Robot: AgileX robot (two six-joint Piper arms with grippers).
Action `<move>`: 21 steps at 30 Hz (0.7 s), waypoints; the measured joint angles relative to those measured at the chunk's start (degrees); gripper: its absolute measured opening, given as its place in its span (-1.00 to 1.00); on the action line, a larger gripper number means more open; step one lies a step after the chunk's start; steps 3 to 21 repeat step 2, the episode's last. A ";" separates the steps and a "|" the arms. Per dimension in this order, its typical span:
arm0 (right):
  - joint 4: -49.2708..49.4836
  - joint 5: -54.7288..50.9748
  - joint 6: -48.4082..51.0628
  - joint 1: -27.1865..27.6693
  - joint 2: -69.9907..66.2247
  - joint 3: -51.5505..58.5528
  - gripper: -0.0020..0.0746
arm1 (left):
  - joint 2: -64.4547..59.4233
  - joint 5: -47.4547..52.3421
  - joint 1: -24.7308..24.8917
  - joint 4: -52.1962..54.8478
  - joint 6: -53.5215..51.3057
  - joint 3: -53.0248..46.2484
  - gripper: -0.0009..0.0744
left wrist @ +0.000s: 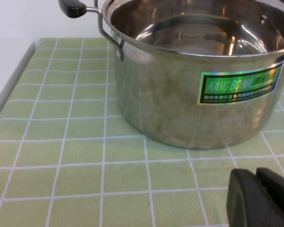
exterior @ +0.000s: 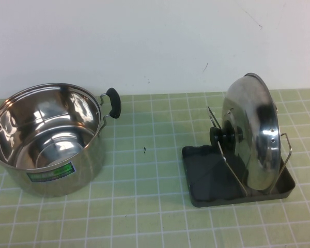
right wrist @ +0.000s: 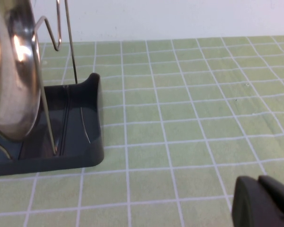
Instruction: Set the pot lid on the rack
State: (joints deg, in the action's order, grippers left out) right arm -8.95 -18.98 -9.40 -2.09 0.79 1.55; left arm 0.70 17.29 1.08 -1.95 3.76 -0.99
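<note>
From the high view I see the pot lid (exterior: 250,134), a domed disc of shiny stainless steel, standing on edge in the rack (exterior: 237,178), leaning between the thin upright wire loops. Its black round knob faces the robot's left. The rack is a small dark grey rectangular tray, matt plastic by the look of it, narrower than the lid it carries. Well apart on the robot's left stands the steel pot (exterior: 46,139), open, polished inside, with a green label on its wall and a black grip on its wire handle. Everything sits on the tabletop (exterior: 144,206), covered in a pale green cloth with a white grid of squares. Neither arm shows in this view.

In the left wrist view the pot (left wrist: 199,75) fills the upper right, its brushed wall carrying a holographic green label, its rolled rim bright. The left gripper (left wrist: 260,196) shows only as a rounded black tip low over the green cloth near the pot, and I cannot tell how its jaws stand; it holds nothing I can see.

In the right wrist view the lid (right wrist: 12,75) rests in the rack (right wrist: 80,127), a wire loop running up beside its mirrored face, the tray's lip curving up smoothly. The right gripper (right wrist: 262,203) is again just a black tip above the cloth, well clear of the rack; its jaws I cannot judge.
</note>
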 joint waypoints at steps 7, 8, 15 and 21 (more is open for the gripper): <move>0.00 0.00 0.00 0.00 0.00 0.00 -0.95 | 0.00 0.00 0.00 0.00 0.00 0.00 -0.98; 0.00 0.00 0.00 0.00 0.00 0.00 -0.95 | 0.00 0.00 0.00 0.00 0.00 0.00 -0.98; 0.00 0.00 0.00 0.00 0.00 0.00 -0.95 | 0.00 0.00 0.00 0.00 0.00 0.00 -0.98; 0.00 0.00 0.00 0.00 0.00 0.00 -0.95 | 0.00 0.00 0.00 0.00 0.00 0.00 -0.98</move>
